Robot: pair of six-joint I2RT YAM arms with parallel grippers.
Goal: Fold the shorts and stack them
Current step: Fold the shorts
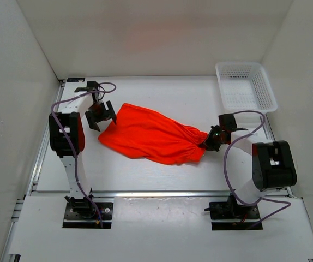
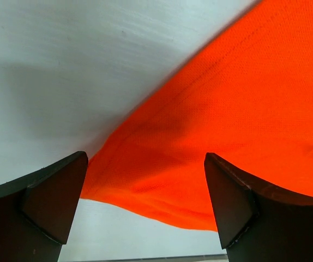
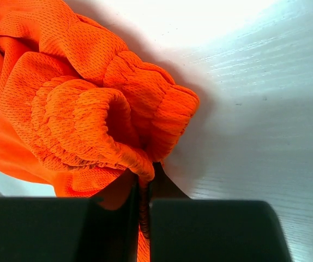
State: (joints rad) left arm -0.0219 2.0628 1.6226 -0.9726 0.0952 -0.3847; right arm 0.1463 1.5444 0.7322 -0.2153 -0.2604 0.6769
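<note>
the bright orange-red soft mesh shorts (image 1: 148, 135) lay spread on the white wood-grain table (image 1: 167, 95), enclosed by plain white walls (image 1: 145, 38). the right gripper (image 1: 206, 143) pinched their gathered waistband; the left gripper (image 1: 103, 120) stood wide at the opposite hem. a white plastic mesh basket (image 1: 246, 85) sat far right.

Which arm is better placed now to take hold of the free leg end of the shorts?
Left. The left pincer is open right beside the leg end of the shorts. The right pincer is at the far end, shut on the gathered waistband.
</note>
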